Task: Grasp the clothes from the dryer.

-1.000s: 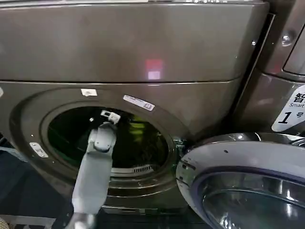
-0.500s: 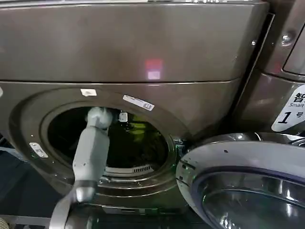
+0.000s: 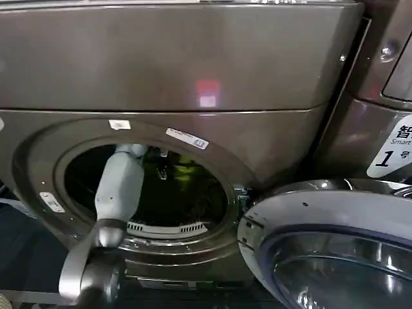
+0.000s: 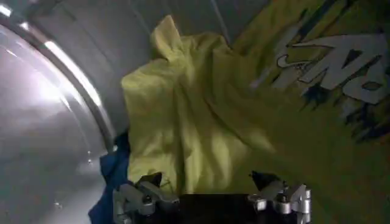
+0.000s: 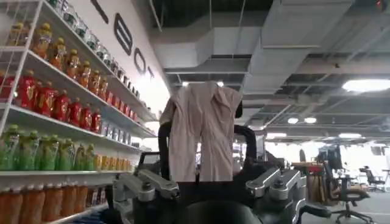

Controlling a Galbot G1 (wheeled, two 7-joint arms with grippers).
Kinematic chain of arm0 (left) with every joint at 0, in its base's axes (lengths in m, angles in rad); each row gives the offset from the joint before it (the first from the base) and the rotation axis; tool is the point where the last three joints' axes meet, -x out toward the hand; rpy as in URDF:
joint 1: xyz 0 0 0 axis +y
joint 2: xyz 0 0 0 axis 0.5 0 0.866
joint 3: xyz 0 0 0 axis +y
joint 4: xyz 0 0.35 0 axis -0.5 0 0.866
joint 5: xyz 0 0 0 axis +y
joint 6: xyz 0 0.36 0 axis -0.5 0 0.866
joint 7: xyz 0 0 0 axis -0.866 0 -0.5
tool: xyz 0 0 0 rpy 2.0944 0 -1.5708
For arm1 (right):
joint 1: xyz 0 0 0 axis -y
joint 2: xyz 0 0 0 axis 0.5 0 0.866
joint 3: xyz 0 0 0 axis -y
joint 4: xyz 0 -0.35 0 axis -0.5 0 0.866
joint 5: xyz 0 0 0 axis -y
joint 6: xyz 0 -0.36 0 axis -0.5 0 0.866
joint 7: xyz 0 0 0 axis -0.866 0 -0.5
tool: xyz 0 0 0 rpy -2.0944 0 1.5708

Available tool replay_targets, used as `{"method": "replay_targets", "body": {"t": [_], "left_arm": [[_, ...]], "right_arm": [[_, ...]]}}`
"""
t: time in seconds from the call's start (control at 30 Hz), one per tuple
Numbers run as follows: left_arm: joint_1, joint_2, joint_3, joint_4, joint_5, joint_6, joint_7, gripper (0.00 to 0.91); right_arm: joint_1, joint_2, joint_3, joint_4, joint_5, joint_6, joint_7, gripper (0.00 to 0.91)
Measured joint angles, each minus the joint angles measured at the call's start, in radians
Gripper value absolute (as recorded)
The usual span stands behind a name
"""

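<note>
The dryer (image 3: 174, 64) is a brown-grey front loader whose round porthole stands open, with its grey-rimmed glass door (image 3: 335, 251) swung out at the lower right. My left arm reaches in through the porthole, and the left gripper (image 3: 161, 168) is deep in the drum. Yellow clothes (image 3: 188, 166) lie inside. In the left wrist view a yellow printed garment (image 4: 207, 115) is heaped just ahead of the open left gripper (image 4: 206, 182), with nothing between its fingertips (image 4: 150, 181). A blue cloth (image 4: 113, 176) lies beside it. A pale cloth (image 5: 204, 128) hangs on a black frame beyond my open right gripper (image 5: 204, 152).
A neighbouring machine with a white "1" label (image 3: 394, 151) stands at the right. The drum's metal wall (image 4: 55, 122) curves close beside the left gripper. Shelves of bottled drinks (image 5: 55, 103) and an office ceiling appear in the right wrist view.
My left arm has pushed farther into the drum. The gripper has gone from the porthole's upper part to deep inside, and the elbow has come up to the lower rim.
</note>
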Motion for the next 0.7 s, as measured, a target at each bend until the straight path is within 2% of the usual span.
{"method": "replay_targets", "body": {"t": [0.47, 0.5, 0.53, 0.6, 0.63, 0.7], "left_arm": [[-0.010, 0.014, -0.004, 0.152, -0.064, 0.004, 0.011, 0.907], [-0.010, 0.015, -0.005, 0.160, -0.066, 0.004, 0.011, 0.853], [-0.012, 0.016, -0.007, 0.170, -0.069, 0.003, 0.011, 0.523], [-0.012, 0.018, -0.010, 0.189, -0.074, 0.001, 0.012, 0.307], [-0.012, 0.018, -0.011, 0.196, -0.078, -0.001, 0.012, 0.228], [-0.012, 0.019, -0.012, 0.214, -0.086, -0.006, 0.012, 0.205]], "right_arm": [[0.000, 0.005, -0.010, 0.004, -0.005, 0.002, 0.001, 0.907], [0.000, 0.005, -0.010, 0.005, -0.005, 0.002, 0.001, 0.907], [0.000, 0.005, -0.011, 0.006, -0.005, 0.002, 0.001, 0.907], [0.001, 0.006, -0.012, 0.007, -0.005, 0.002, 0.001, 0.907], [0.001, 0.007, -0.013, 0.008, -0.005, 0.002, 0.001, 0.907], [0.001, 0.008, -0.014, 0.008, -0.005, 0.003, 0.001, 0.907]]}}
